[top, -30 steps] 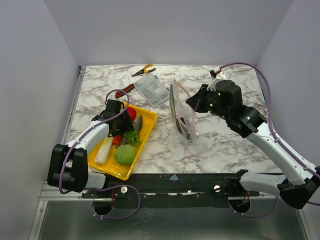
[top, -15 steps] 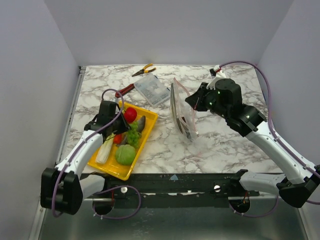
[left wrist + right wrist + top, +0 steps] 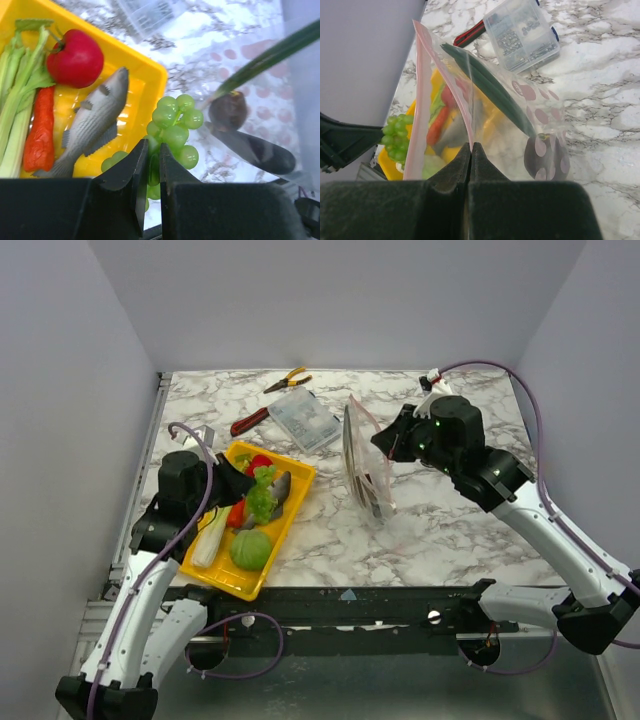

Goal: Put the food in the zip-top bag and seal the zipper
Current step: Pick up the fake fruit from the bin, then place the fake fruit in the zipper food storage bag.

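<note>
- Food, lifted item: green grape bunch (image 3: 175,131), pinched between the fingers of left gripper (image 3: 152,148), jaws closed in on it; raised off the tray, over its 3 o'clock side.
- Food left in yellow tray (image 3: 150,75): red tomato (image 3: 75,57), grey fish (image 3: 95,122), orange-red carrot-like piece (image 3: 39,131) and pale green stalks (image 3: 17,95). Round green cabbage (image 3: 250,548) at the tray's 6 o'clock end in the top view.
- Zip-top bag (image 3: 530,107): clear with pink dots, held up on edge near table centre, at 3 o'clock from the tray and apart from it.
- Zipper (image 3: 420,85): pink strip, unsealed, the two lips parted and the mouth gaping.
- Right gripper (image 3: 471,146): jaws fully together, clamped on the bag's plastic where one pink lip ends.
- Already inside the bag: long dark green stalk (image 3: 490,87) lying diagonally, dark brown ball (image 3: 540,152) low down. Dark eggplant (image 3: 262,152) just beside the ball in the left wrist view.
- Elsewhere on marble table (image 3: 450,530): clear box (image 3: 522,32) at 10 o'clock from the bag. Red-and-black utility knife just beside the box at its 9 o'clock. Yellow-handled pliers (image 3: 287,380) at 12 o'clock from the box, near the back edge.
</note>
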